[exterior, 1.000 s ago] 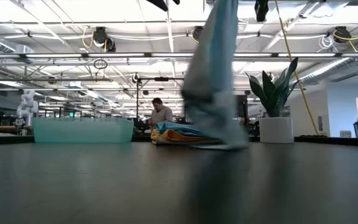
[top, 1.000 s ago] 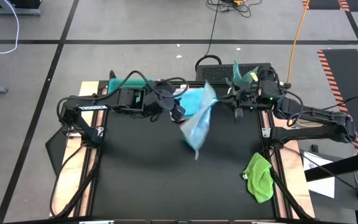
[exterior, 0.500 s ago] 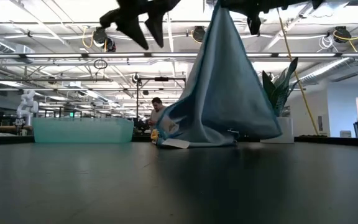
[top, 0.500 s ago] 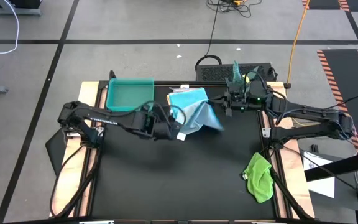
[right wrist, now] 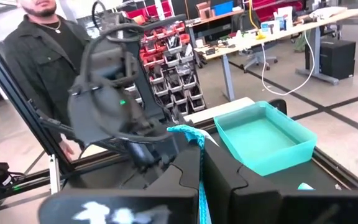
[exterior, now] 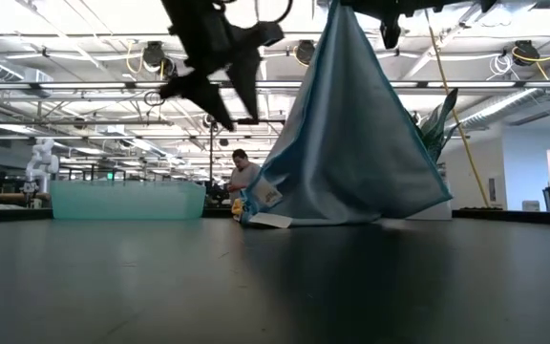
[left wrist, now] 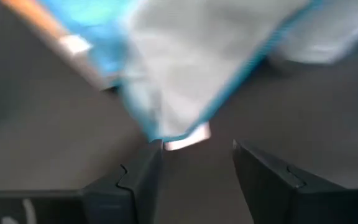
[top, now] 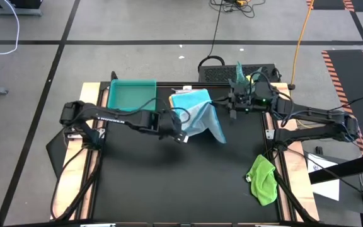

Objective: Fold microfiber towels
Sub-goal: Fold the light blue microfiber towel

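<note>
A pale blue towel (top: 205, 120) hangs from my right gripper (top: 232, 108) near the table's far edge and spreads into a wide triangle (exterior: 351, 143). Its lower edge rests on the table beside a stack of folded towels (top: 186, 98). My right gripper is shut on the towel. My left gripper (top: 181, 135) hovers open above the table (exterior: 229, 103), tipped down. In the left wrist view, the towel's low corner with its white tag (left wrist: 188, 138) lies just ahead of the open fingers, apart from them. A crumpled green towel (top: 263, 179) lies at the near right. My right gripper pinches the pale blue towel's top edge (right wrist: 197, 142) between its two shut fingers, which point level from the table's right side. The towel hangs below them with its lower edge on the table, its side edges drawn straight.
A teal tray (top: 131, 96) stands at the far left, beside the stack. A potted plant (top: 241, 74) sits behind my right gripper. A person (right wrist: 36, 43) stands beyond the table. Bare black table lies in the middle and near part.
My left gripper has sunk toward the table and tipped downward, staying open. The pale blue towel, a narrow hanging bundle a second ago, has spread into a wide triangle with its lower edge on the table by the stack.
</note>
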